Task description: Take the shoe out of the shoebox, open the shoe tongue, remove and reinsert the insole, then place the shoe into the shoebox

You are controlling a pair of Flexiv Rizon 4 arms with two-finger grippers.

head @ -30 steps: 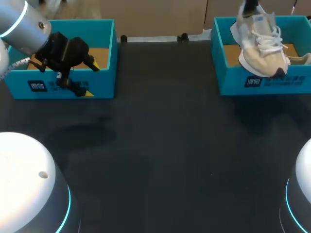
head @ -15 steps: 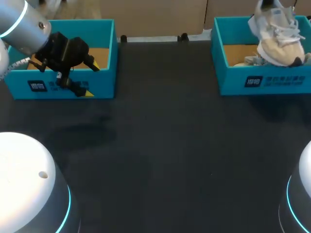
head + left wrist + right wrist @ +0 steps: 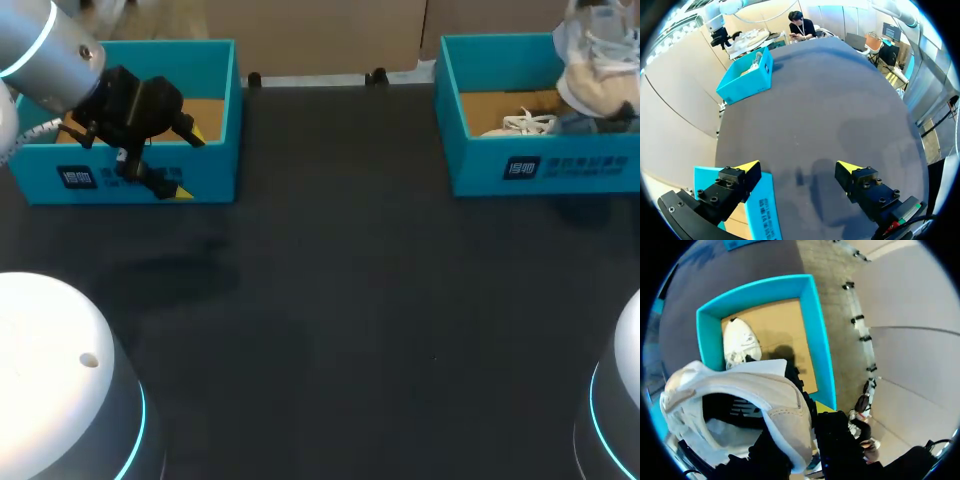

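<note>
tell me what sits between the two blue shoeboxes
Nothing: the head view shows bare black table between the left shoebox and the right shoebox.

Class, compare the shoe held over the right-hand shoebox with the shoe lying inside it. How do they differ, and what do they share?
The held shoe hangs in the air, clamped by the right pincer; the lying shoe rests on the shoebox floor. The held shoe is tilted, its opening turned toward the pincer; the lying shoe lies flat, its laced top showing. Both are pale laced trainers.
</note>
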